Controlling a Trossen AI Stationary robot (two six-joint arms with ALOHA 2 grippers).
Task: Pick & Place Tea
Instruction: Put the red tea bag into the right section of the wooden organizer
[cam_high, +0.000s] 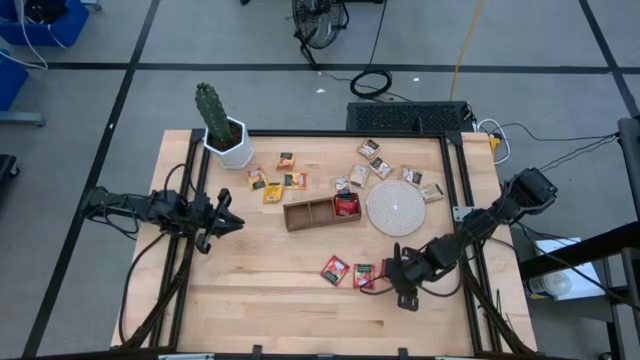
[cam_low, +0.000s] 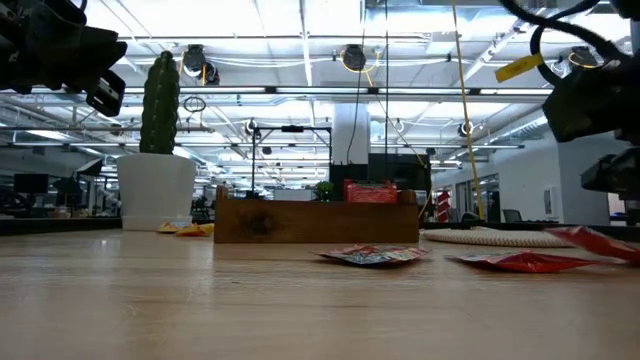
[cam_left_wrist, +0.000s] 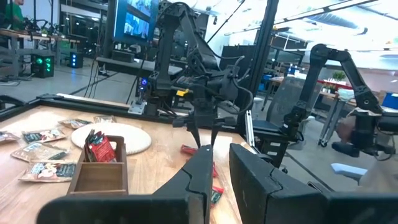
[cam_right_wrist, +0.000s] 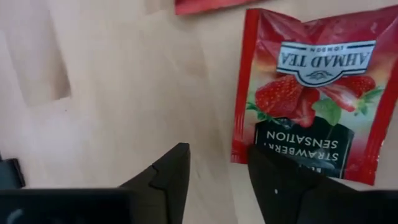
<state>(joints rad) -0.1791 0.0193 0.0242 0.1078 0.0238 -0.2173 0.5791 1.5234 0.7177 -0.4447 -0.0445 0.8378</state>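
Note:
Several small tea sachets lie flat on the wooden table (cam_high: 250, 290): yellow ones (cam_high: 272, 190) near the cactus, tan ones (cam_high: 380, 167) at the far right, and three red ones (cam_high: 335, 270) near the front. One more red sachet (cam_high: 346, 205) stands in the wooden tray (cam_high: 305, 214). My right gripper (cam_right_wrist: 217, 158) points steeply down, open, beside a red strawberry sachet (cam_right_wrist: 311, 93), with bare table between its fingers. My left gripper (cam_left_wrist: 221, 165) hovers at the table's left side, its fingers only narrowly apart, holding nothing. My right gripper comes from above, and one fingertip (cam_right_wrist: 273, 180) stands over the near corner (cam_right_wrist: 245, 152) of the red strawberry sachet. Whether it touches the sachet, I cannot tell. The sachet lies flat on the table, outside the gap.
A round whitish disc (cam_high: 395, 208) lies right of the tray. A cactus in a white pot (cam_high: 225, 140) stands at the far left corner. A second red sachet (cam_right_wrist: 205, 5) lies just beyond the strawberry one. Bare wood spreads along the near left.

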